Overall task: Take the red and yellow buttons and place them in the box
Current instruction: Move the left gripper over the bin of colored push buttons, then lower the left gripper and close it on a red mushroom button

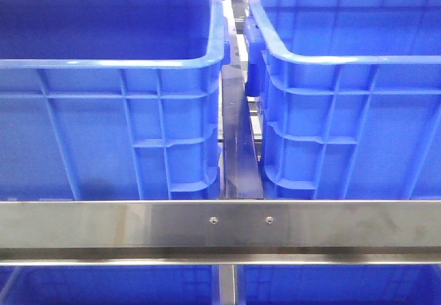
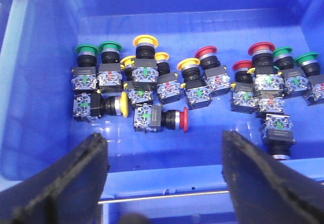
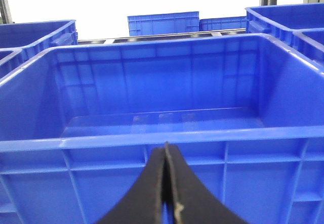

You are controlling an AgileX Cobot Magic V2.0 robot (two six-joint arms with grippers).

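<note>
In the left wrist view, several push buttons lie on the floor of a blue crate [image 2: 45, 82]. One red button [image 2: 185, 120] lies on its side closest to my left gripper [image 2: 163, 136], and a yellow button [image 2: 123, 104] lies on its side beside it. More red buttons [image 2: 206, 52] and yellow buttons [image 2: 146, 41] lie behind. The left gripper hangs open over the crate's near wall, holding nothing. My right gripper [image 3: 165, 145] is shut and empty, in front of the near wall of an empty blue box [image 3: 152, 139]. No gripper or button shows in the front view.
Green-capped buttons [image 2: 87, 48] lie mixed among the others. The front view shows two tall blue crates, left [image 1: 110, 62] and right [image 1: 344, 58], with a narrow gap between them and a steel rail [image 1: 220, 226] across the front. More blue crates [image 3: 162, 23] stand beyond the empty box.
</note>
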